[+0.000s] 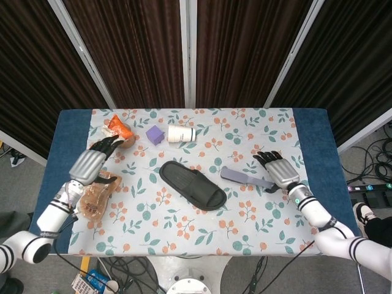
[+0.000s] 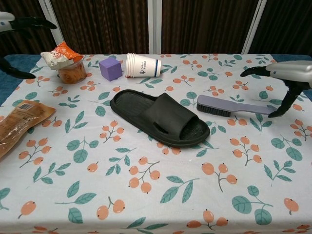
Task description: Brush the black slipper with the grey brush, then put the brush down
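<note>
The black slipper (image 1: 192, 185) (image 2: 159, 117) lies flat near the middle of the floral tablecloth. To its right the grey brush (image 1: 246, 178) (image 2: 233, 107) rests on the cloth, free of any hand. My right hand (image 1: 279, 171) (image 2: 286, 80) hovers just past the brush handle with its fingers spread and nothing in them. My left hand (image 1: 90, 162) (image 2: 17, 29) is far off at the left side, above the brown packet, its fingers apart and empty.
A white paper cup (image 1: 182, 133) lies on its side behind the slipper, beside a purple cube (image 1: 154, 134). An orange snack bag on a tub (image 1: 118, 130) stands at the back left. A brown packet (image 1: 95, 195) lies at the left edge.
</note>
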Motion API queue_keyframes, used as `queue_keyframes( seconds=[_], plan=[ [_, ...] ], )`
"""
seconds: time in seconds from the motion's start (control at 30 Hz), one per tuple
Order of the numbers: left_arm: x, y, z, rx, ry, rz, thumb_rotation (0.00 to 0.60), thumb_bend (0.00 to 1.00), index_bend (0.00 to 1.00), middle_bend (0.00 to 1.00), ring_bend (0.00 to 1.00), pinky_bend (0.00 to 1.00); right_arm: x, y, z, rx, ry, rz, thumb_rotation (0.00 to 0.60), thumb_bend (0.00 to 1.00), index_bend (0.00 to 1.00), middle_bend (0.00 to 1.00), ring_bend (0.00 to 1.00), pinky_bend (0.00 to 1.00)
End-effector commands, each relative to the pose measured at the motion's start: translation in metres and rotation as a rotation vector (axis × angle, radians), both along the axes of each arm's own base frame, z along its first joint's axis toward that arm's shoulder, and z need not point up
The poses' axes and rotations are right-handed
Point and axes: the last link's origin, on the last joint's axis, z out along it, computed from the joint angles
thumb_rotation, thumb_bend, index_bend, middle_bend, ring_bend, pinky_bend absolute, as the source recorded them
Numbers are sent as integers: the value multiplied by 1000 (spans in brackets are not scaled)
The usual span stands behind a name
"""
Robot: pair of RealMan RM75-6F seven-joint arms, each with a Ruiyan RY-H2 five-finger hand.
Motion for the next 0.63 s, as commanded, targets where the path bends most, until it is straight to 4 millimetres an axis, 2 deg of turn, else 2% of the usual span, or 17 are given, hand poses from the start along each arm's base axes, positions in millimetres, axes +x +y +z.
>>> queue_keyframes(
  seconds=[0.03, 0.17, 0.27, 0.4, 0.53, 0.63],
  plan=[
    [-28, -20, 22, 85, 36, 80, 600, 228, 120, 103, 62, 156, -10, 24, 55, -143, -60, -4, 600, 13, 0, 6, 0, 12],
    [-60, -48, 46, 186, 69, 175, 600, 224, 120, 117, 62, 157, -27, 52, 93, -281, -81, 13, 600, 172, 0, 131, 32, 132],
    [-77, -72, 58, 246, 99, 223, 600, 222, 120, 117, 62, 156, -42, 80, 111, -343, -61, 8, 600, 232, 0, 135, 38, 145],
    [-88, -104, 59, 298, 107, 258, 600, 217, 121, 117, 62, 154, -54, 118, 120, -377, -56, -36, 600, 236, 0, 18, 0, 61],
    [-91, -134, 52, 324, 113, 285, 600, 212, 121, 117, 62, 146, -61, 151, 122, -433, -74, -56, 600, 235, 0, 12, 0, 36],
    [-91, -148, 50, 338, 115, 301, 600, 209, 121, 117, 62, 144, -63, 166, 121, -449, -93, -66, 600, 235, 0, 27, 0, 34]
  ],
)
